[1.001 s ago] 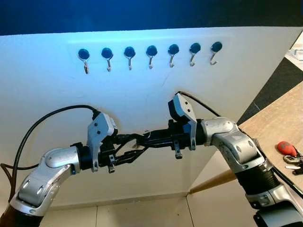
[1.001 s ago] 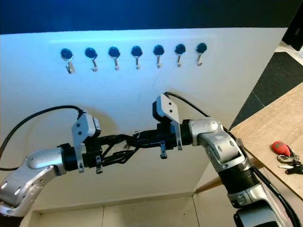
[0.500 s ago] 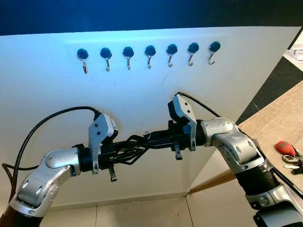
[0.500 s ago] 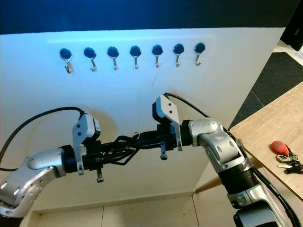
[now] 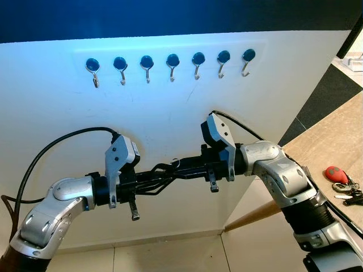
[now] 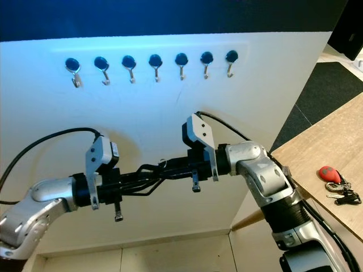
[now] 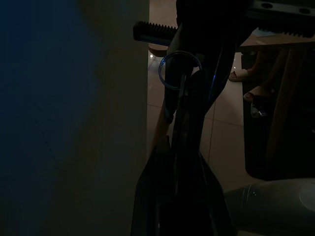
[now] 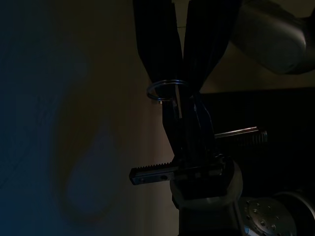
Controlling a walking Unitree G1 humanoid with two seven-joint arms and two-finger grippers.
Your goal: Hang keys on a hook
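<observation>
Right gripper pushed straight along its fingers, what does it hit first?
Likely the left gripper: the right gripper points straight at it, fingers meeting at the key ring. Depth looks aligned in both wrist views.

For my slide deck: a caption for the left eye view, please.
Both hands, left hand and right hand, meet at a key ring below seven wall hooks.

No legible text or markings

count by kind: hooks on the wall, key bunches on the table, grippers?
hooks: 7
key bunches: 1, on the table
grippers: 2, left gripper and right gripper, meeting at a key ring
total: 10
</observation>
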